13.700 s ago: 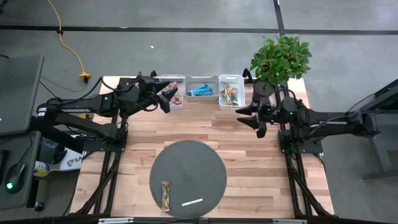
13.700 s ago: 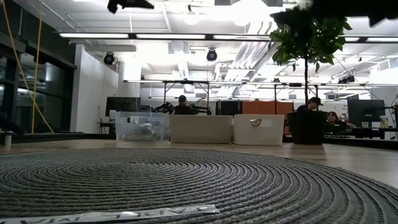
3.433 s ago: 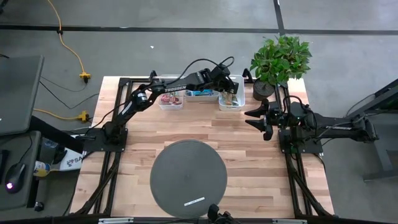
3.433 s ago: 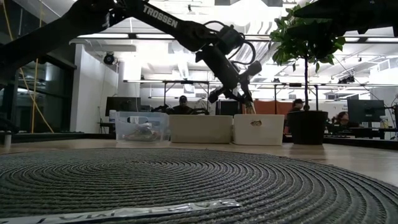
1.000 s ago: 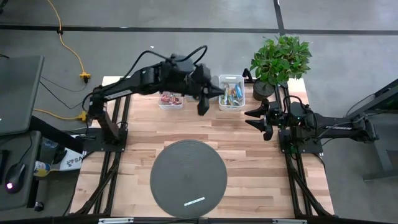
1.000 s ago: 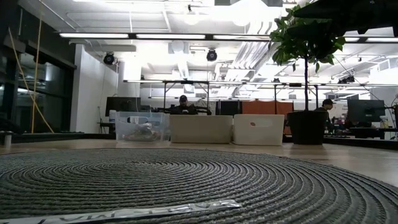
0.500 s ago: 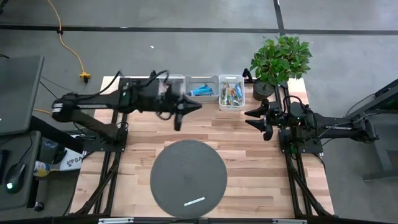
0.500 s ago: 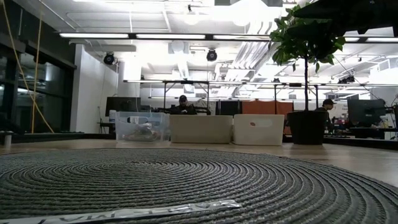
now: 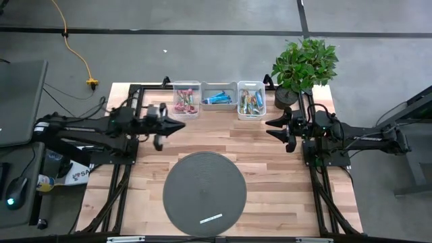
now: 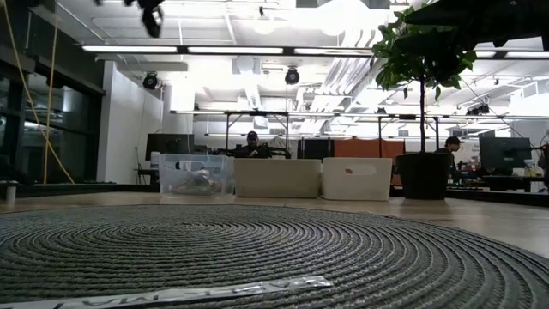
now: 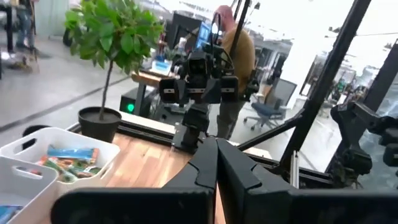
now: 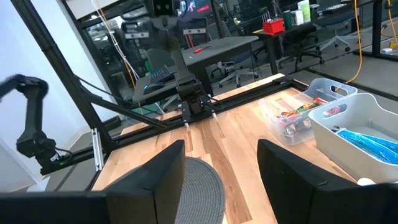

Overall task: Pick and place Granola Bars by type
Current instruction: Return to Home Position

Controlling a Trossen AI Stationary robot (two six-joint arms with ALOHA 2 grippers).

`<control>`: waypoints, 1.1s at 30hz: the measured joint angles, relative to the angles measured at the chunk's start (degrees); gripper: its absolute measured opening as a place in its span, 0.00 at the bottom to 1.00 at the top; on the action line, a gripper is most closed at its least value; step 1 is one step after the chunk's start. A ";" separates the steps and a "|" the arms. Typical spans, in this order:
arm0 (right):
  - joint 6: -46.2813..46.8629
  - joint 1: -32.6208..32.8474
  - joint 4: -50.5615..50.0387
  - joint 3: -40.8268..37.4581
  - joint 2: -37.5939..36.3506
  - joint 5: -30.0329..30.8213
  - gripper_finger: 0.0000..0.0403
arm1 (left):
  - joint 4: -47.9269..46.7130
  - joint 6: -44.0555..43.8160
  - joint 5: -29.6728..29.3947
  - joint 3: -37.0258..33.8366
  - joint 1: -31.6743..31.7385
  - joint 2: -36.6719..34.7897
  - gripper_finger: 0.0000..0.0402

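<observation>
Over table's [image 9: 270, 175] left side, left gripper [image 9: 177, 125] pressed together; right gripper [image 9: 271, 126] spread near plant [image 9: 304, 64].

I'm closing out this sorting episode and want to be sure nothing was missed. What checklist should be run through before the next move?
1. No bars on the round mat: ok, only the white label strip lies on it.
2. Nothing in the left tool: ok, shut and empty.
3. Nothing in the right tool: ok, open and empty.
4. Sorting by type: ok, with red-pink bars in the clear bin, blue bars in the middle bin, and orange-green bars in the white bin.
5. The left arm fully home: cannot tell.
</observation>
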 joint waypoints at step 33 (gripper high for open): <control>-0.15 -0.01 -0.04 0.00 0.00 -0.01 0.46 | -8.18 4.56 13.24 -24.28 0.00 -41.20 0.00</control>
